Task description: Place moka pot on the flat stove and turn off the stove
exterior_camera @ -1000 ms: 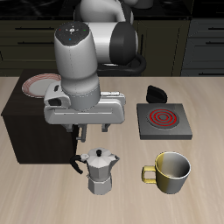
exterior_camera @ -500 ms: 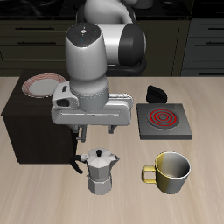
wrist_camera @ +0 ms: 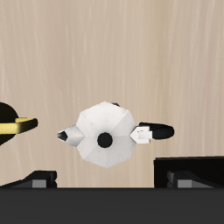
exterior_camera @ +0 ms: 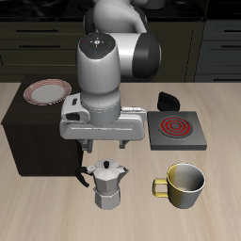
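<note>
Clearly the tool (exterior_camera: 104, 148) hangs wide over the pot (exterior_camera: 108, 183); were it off-centre, a finger could clip the handle (wrist_camera: 156, 132) and topple it.

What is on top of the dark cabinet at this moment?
A red-rimmed plate lies on the dark cabinet. The arm covers the part of the cabinet's top nearest the stove, so that part cannot be checked.

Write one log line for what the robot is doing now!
hand: open, above moka pot | pot: on table, not grasped | flat stove: coil red, bare
</note>
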{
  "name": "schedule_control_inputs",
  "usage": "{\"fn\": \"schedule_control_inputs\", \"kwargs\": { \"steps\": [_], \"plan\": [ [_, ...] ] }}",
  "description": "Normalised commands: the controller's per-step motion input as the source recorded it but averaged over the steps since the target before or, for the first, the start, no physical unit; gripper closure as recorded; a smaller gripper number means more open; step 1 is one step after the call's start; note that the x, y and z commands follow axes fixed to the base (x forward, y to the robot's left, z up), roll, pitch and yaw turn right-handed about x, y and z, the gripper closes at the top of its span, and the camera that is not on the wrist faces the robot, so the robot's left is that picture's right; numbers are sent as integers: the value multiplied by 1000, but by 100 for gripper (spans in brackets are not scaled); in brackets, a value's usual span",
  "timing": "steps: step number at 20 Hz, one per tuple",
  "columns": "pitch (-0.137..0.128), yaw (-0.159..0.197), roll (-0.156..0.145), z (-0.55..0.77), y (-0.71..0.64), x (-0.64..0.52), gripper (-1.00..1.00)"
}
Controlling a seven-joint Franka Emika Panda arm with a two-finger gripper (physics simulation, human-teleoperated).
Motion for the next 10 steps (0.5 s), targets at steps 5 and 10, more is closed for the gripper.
{"fn": "schedule_control_inputs", "kwargs": {
  "steps": [5,10],
  "plan": [
    [-28,41,-18,-146,-7,-23,-100],
    [-23,38,4,-189,165,-77,-100]
  ]
}}
